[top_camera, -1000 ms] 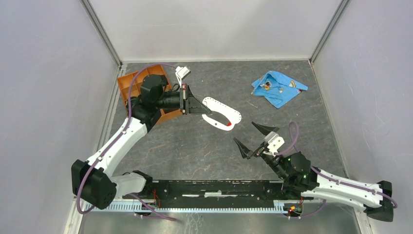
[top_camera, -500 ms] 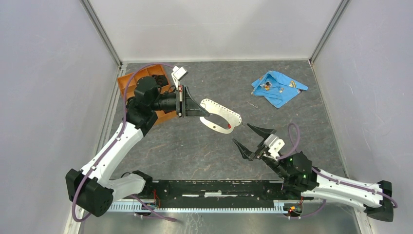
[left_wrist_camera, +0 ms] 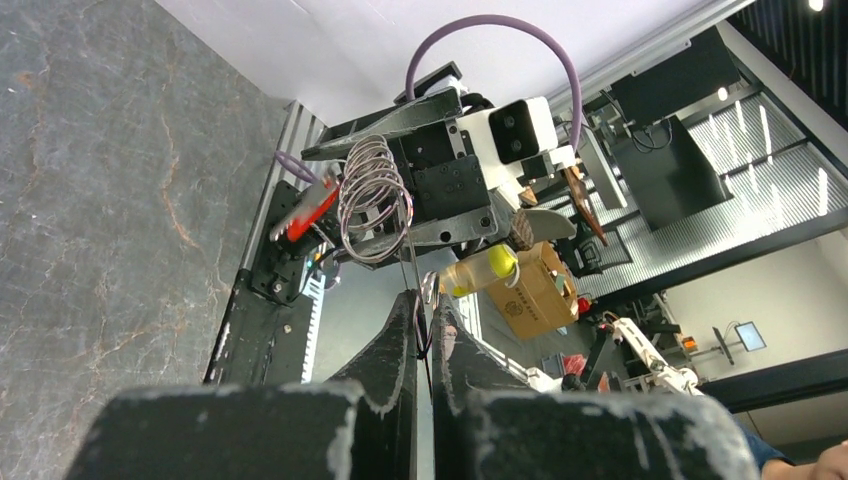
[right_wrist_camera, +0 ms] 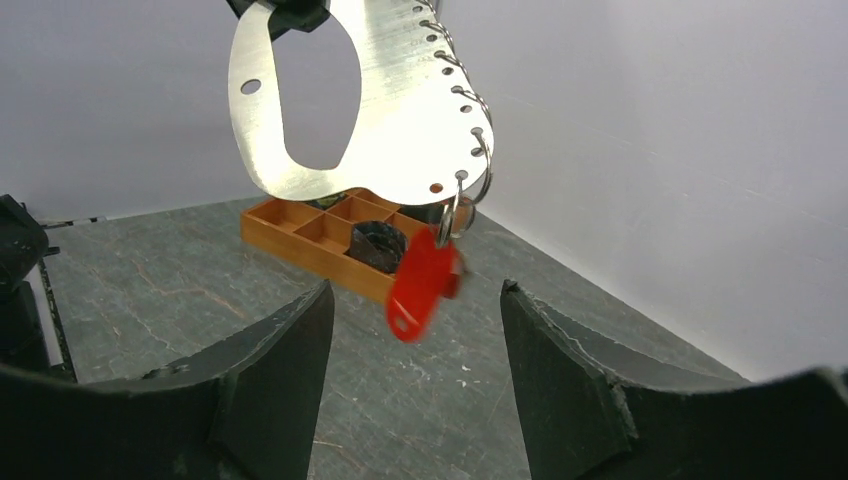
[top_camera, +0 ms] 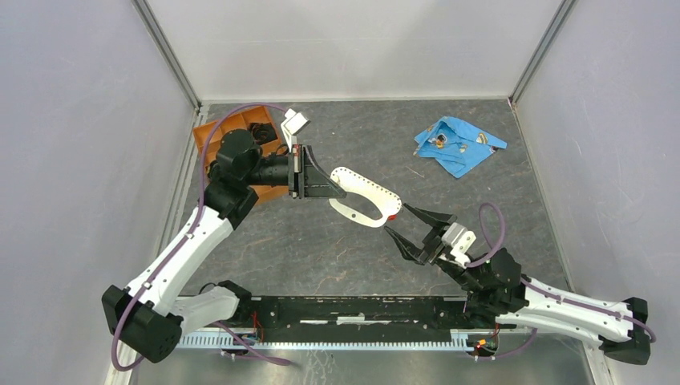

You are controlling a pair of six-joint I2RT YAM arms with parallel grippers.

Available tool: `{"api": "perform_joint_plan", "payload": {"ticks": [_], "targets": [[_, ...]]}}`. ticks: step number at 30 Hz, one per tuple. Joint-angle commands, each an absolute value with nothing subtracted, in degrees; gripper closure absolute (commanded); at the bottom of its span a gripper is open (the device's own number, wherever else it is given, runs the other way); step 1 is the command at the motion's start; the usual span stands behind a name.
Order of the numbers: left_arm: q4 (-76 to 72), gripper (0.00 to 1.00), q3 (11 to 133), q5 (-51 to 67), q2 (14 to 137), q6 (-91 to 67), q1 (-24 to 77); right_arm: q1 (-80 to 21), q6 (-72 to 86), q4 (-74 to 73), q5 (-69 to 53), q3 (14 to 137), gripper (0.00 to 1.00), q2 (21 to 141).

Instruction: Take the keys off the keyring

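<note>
My left gripper [top_camera: 335, 184] is shut on one end of a flat silvery metal plate [top_camera: 365, 195] with a row of holes and holds it up off the table. A thin wire keyring [right_wrist_camera: 458, 205] hangs from a hole at the plate's [right_wrist_camera: 400, 90] far end and carries the red-headed key [right_wrist_camera: 422, 280]. The key [top_camera: 391, 216] dangles between the tips of my open right gripper [top_camera: 397, 219], touching neither finger [right_wrist_camera: 270, 360]. In the left wrist view the left gripper [left_wrist_camera: 426, 300] pinches the plate edge-on, with several wire rings [left_wrist_camera: 370, 195] along it.
An orange compartment tray [top_camera: 210, 138] with black coiled rings sits at the back left, behind the left arm. A blue cloth [top_camera: 459, 148] with printed coloured pictures lies at the back right. Grey walls close in the table on three sides.
The left arm has lifted the plate a little. The right gripper has moved forward and up, so the red key now hangs between its open fingers.
</note>
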State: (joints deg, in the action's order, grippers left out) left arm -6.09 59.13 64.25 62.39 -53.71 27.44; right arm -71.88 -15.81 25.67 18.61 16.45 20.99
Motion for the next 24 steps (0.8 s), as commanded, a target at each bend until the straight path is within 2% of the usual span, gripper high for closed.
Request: {"api": "perform_joint_plan", "payload": {"ticks": [1,9,15,24], "targets": [[-8.96,0.98,61.62,65.67,60.52,-54.05,28.36,-71.80,-16.20,28.13,15.44,19.81,0.35,21.41],[-9.40,0.98,61.79,65.39,60.30,-53.96,29.40,-71.81,-16.08,28.63,13.45,20.75,0.48,23.53],[-9.41,0.98,61.88,65.52,59.87,-53.71,29.77,-71.81,-16.08,28.72,14.51,20.41,0.48,23.36],[-9.40,0.98,61.96,65.54,59.81,-53.44,29.97,-71.77,-15.73,26.41,14.93,20.15,0.43,22.04]]}}
